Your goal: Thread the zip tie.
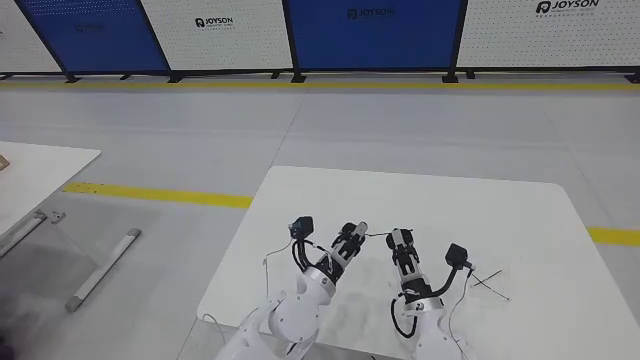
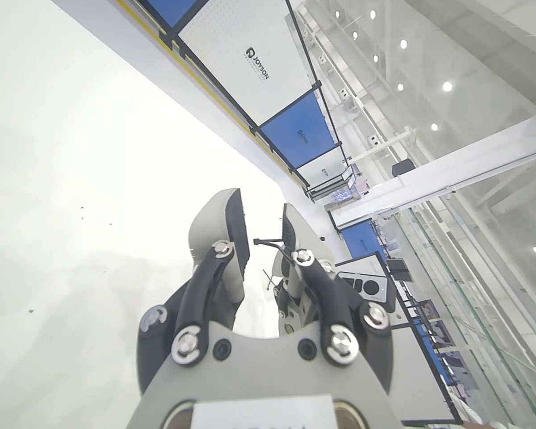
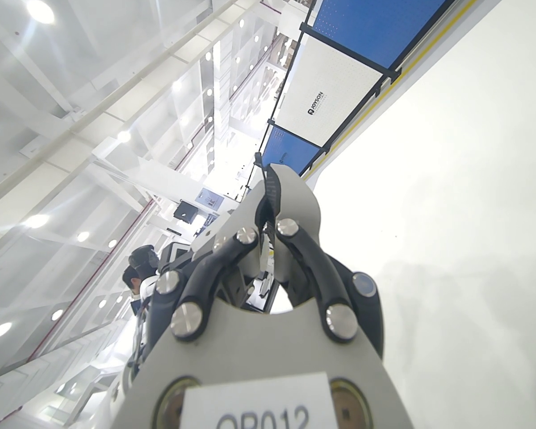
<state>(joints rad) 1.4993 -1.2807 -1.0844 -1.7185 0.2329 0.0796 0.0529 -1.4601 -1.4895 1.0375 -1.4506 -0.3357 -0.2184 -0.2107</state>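
Note:
High over the front of the white table (image 1: 480,200), my two grippers face each other closely. The right gripper (image 3: 271,168) is shut on a thin black zip tie (image 3: 259,159), whose end pokes out past its fingertips. In the left wrist view the zip tie (image 2: 268,242) sticks out sideways from the right gripper (image 2: 290,288), and its small square head lies in the gap between my left fingers (image 2: 237,225). The left gripper (image 2: 260,198) is open around it and does not touch it. From above, the tie (image 1: 377,234) spans the gap between the left gripper (image 1: 357,230) and the right gripper (image 1: 398,235).
A few spare black zip ties (image 1: 490,282) lie on the table to the right of the right arm. A second white table (image 1: 40,170) stands off to the left across open floor. Blue and white panels (image 1: 370,15) wall off the back.

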